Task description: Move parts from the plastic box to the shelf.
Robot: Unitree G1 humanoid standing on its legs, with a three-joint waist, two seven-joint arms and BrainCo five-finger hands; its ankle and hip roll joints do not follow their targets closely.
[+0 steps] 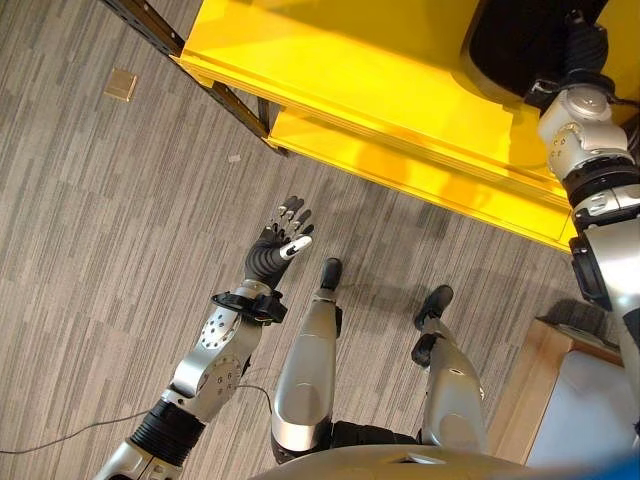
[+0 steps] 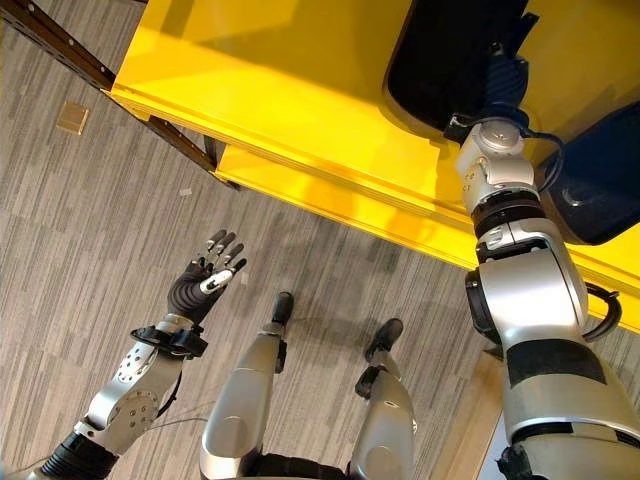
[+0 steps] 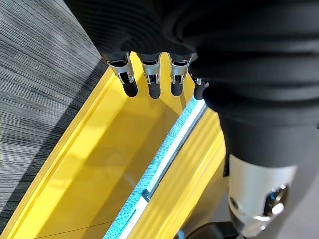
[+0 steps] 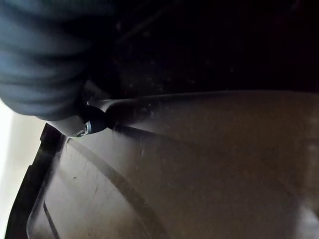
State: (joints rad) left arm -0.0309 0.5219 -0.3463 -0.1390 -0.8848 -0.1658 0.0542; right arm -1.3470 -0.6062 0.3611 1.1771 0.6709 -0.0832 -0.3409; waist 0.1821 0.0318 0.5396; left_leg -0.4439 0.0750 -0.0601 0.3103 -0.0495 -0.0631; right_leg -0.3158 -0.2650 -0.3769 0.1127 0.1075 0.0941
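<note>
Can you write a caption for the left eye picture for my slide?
Robot's open left hand hovers over grey floor beside yellow shelf.

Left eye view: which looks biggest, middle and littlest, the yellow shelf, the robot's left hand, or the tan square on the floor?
1. Yellow shelf, biggest by far.
2. Left hand, open above the floor.
3. Tan square, littlest, though it lies farther from the camera.

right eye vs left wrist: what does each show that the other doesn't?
Right eye alone: the right arm reaching up onto the yellow shelf, its robot hand at the rim of a black bin, fingers hidden; a dark blue container beside it; a small tan square on the carpet.

Left wrist alone: a close look along the left robot hand, fingers straight and holding nothing, and a pale blue strip along the shelf's edge.

Both: the yellow shelf, the grey carpet and the open left robot hand.
</note>
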